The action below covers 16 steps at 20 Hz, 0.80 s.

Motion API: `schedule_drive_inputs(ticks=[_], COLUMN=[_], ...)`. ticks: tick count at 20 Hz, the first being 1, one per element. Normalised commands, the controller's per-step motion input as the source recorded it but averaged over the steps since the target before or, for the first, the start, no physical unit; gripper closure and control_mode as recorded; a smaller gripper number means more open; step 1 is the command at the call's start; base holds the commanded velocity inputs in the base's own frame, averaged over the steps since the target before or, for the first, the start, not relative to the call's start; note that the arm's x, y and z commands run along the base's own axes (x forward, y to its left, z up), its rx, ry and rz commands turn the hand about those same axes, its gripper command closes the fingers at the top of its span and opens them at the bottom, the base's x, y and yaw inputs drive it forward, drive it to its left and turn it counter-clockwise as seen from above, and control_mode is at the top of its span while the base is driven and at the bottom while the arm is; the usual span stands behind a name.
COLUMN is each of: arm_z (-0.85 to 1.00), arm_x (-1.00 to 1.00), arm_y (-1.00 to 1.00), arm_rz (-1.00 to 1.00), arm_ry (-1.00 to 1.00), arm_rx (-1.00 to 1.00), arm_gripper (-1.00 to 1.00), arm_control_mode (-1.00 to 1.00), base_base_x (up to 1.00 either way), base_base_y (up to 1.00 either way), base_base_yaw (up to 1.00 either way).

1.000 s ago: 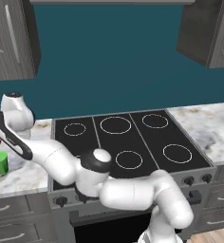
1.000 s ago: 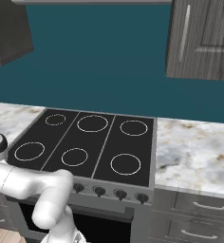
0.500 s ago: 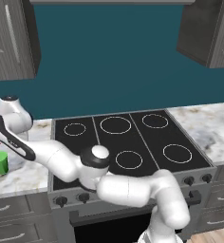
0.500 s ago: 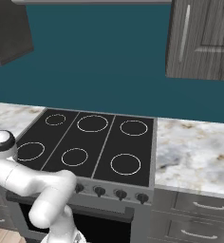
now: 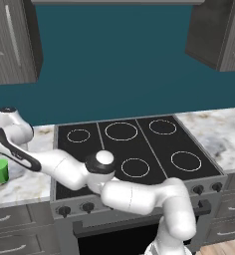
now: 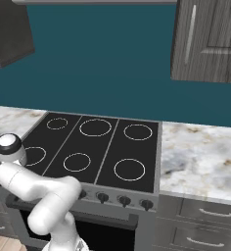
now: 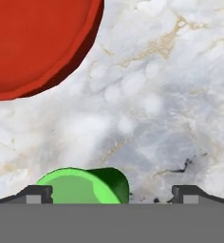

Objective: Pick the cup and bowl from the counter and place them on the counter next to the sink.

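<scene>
Green cup (image 7: 80,186) between end effector (image 7: 111,194) fingertips, red bowl (image 7: 35,42) apart

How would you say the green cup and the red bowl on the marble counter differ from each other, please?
Colour: the cup is bright green, the bowl glossy red.
Size: the bowl is far wider than the cup.
Position: in the hand view, the cup sits between the gripper fingertips, nearer the one on the view's left; the bowl lies further off, untouched.
Both are round and rest on the counter, apart.
</scene>
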Motion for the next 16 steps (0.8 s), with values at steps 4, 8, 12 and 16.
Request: schedule_drive_inputs(ticks=[4, 8, 12, 16], arm_z=[-0.27, -0.26, -0.26, -0.23], arm_x=[0.05, 0.06, 0.04, 0.01], arm_y=[0.14, 0.08, 0.03, 0.02], arm_rz=[0.00, 0.00, 0.00, 0.00], arm_ry=[0.00, 0.00, 0.00, 0.00], arm_rx=[0.00, 0.00, 0.00, 0.00], arm_gripper=[-1.00, -1.00, -1.00, -1.00], arm_control_mode=[-1.00, -1.00, -1.00, -1.00], base_base_x=[0.00, 0.00, 0.00, 0.00], base_base_y=[0.00, 0.00, 0.00, 0.00], base_base_yaw=[0.00, 0.00, 0.00, 0.00])
